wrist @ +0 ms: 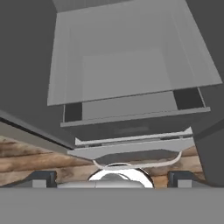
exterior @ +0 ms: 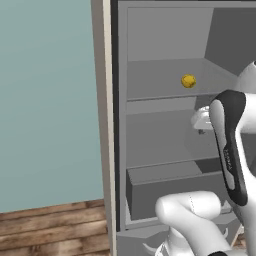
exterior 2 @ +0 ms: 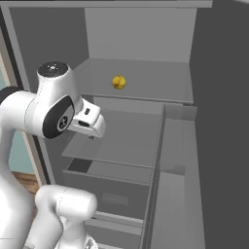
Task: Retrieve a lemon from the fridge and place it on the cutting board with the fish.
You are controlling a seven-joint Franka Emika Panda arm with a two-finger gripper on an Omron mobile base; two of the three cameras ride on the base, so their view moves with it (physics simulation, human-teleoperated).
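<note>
step: reaching into the open fridge [exterior: 165,125] for the lemon [exterior: 188,80] | lemon: alone on an upper shelf, well above the gripper [exterior 2: 90,127] | jaws: fully open, holding nothing | next: raise the hand to that shelf, straddle the lemon, close
</note>
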